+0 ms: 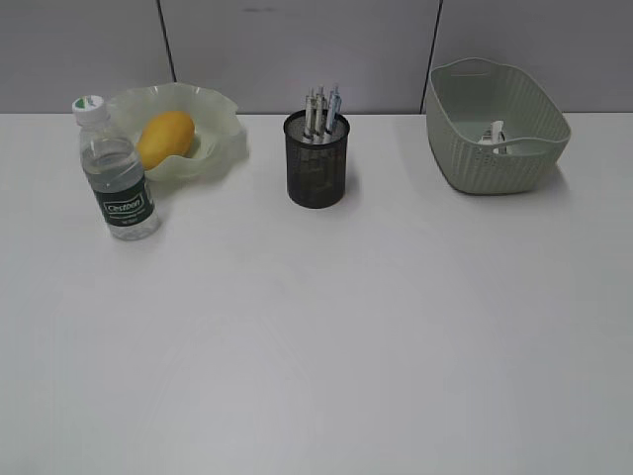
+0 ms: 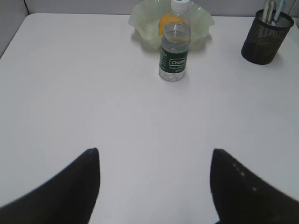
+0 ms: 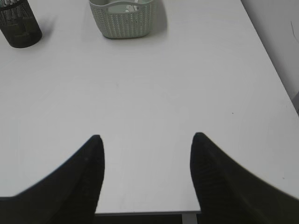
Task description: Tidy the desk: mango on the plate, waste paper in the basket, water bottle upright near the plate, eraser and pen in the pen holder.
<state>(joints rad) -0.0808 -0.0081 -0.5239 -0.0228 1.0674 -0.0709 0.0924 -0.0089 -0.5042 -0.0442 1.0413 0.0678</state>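
The yellow-orange mango (image 1: 165,138) lies in the pale green wavy-rimmed plate (image 1: 223,124) at the back left of the white desk (image 1: 326,336). The water bottle (image 1: 114,173) stands upright just in front of the plate; it also shows in the left wrist view (image 2: 174,44). The black mesh pen holder (image 1: 316,163) holds several pens (image 1: 323,111); no eraser shows. White waste paper (image 1: 493,134) lies inside the sage-green basket (image 1: 495,163). My left gripper (image 2: 155,154) and right gripper (image 3: 147,139) are open, empty, over the near part of the desk.
A grey panelled wall (image 1: 316,49) stands behind the desk. The desk's front edge (image 3: 145,212) shows under the right gripper. In the right wrist view the basket (image 3: 124,21) and pen holder (image 3: 18,25) are far ahead.
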